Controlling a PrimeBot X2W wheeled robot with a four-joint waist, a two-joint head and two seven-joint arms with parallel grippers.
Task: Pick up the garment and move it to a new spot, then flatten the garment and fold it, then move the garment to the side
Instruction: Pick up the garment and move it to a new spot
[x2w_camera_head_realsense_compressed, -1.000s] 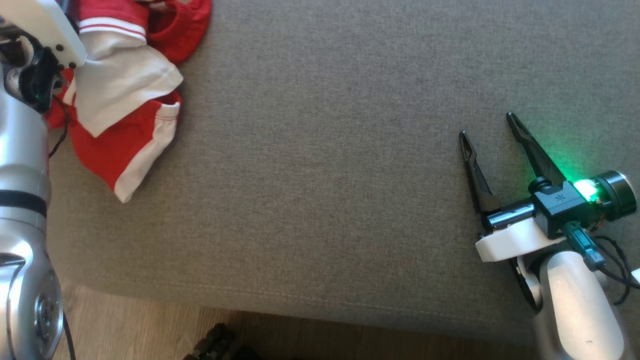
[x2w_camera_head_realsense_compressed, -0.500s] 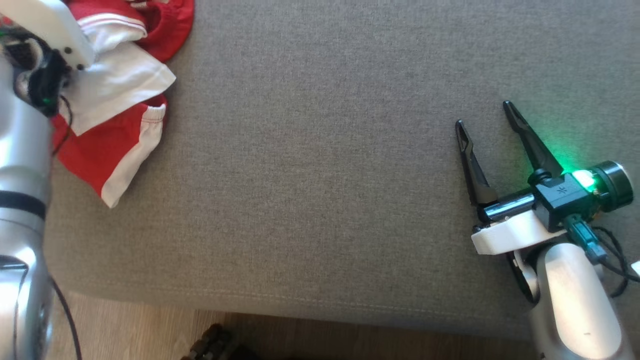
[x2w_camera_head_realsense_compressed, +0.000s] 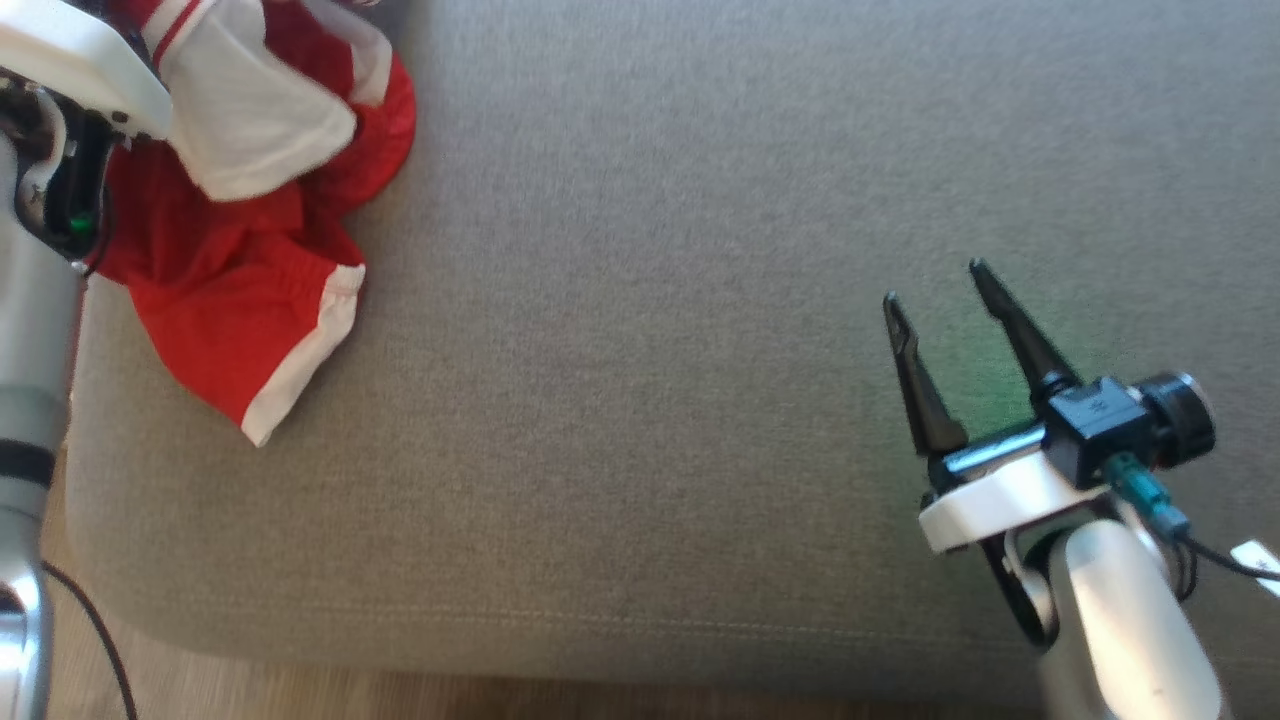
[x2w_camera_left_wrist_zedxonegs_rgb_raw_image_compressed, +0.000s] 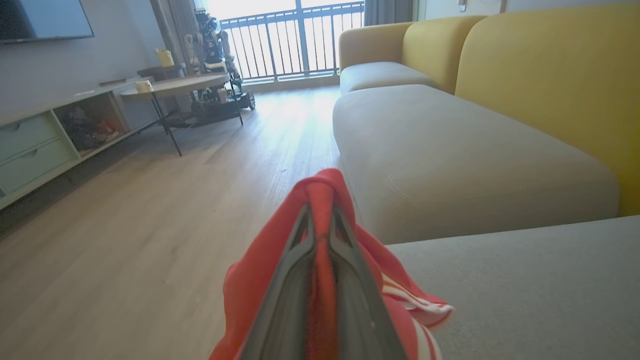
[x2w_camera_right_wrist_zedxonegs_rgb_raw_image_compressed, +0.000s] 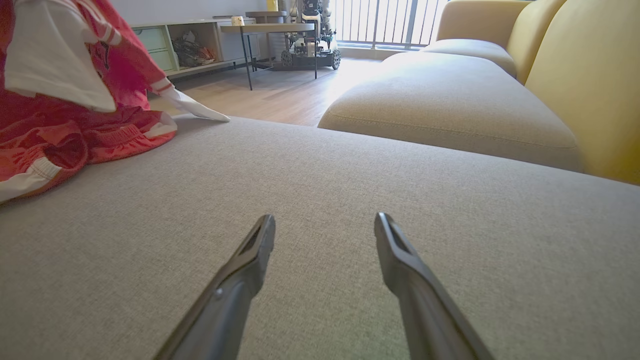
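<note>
The garment (x2w_camera_head_realsense_compressed: 250, 270) is a red and white jersey, bunched at the far left of the grey sofa seat (x2w_camera_head_realsense_compressed: 650, 350). In the left wrist view my left gripper (x2w_camera_left_wrist_zedxonegs_rgb_raw_image_compressed: 320, 215) is shut on a red fold of the garment (x2w_camera_left_wrist_zedxonegs_rgb_raw_image_compressed: 260, 280), with cloth draped around both fingers. The upper part of the garment (x2w_camera_right_wrist_zedxonegs_rgb_raw_image_compressed: 60, 90) hangs lifted while its lower part rests on the cushion. My right gripper (x2w_camera_head_realsense_compressed: 935, 285) hovers open over the right side of the seat, far from the cloth, with nothing between its fingers (x2w_camera_right_wrist_zedxonegs_rgb_raw_image_compressed: 255, 250).
The seat's front edge (x2w_camera_head_realsense_compressed: 600, 640) runs along the bottom, with wood floor (x2w_camera_left_wrist_zedxonegs_rgb_raw_image_compressed: 125, 225) beyond. Yellow backrests (x2w_camera_right_wrist_zedxonegs_rgb_raw_image_compressed: 590, 75) and another cushion (x2w_camera_left_wrist_zedxonegs_rgb_raw_image_compressed: 450, 155) lie ahead. A side table (x2w_camera_left_wrist_zedxonegs_rgb_raw_image_compressed: 175, 85) and low cabinet (x2w_camera_left_wrist_zedxonegs_rgb_raw_image_compressed: 45, 145) stand across the room.
My left gripper has shut on the garment and raised it, so the cloth bunched and hangs from the fingers. The camera shifted. My right gripper stayed open.
</note>
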